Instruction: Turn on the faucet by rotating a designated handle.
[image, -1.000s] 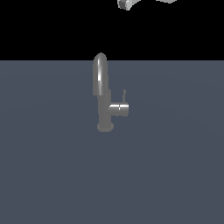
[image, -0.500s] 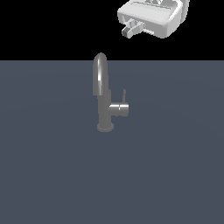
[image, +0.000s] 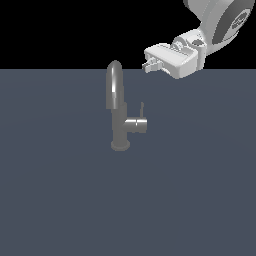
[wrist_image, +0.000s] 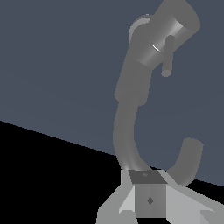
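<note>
We see the faucet (image: 119, 111) standing upright on the dark grey floor (image: 60, 200), its arched spout rising above the round base. The handle (image: 142, 110) sticks up from the short side cylinder, at about three o'clock from the column. Our gripper (image: 147, 65) hangs in the air at roughly two o'clock from the spout, touching nothing; whether its fingers are apart or together we cannot tell.

A flat dark grey-blue surface (image: 60, 200) carries the faucet (image: 118, 107), upright on its round base.
</note>
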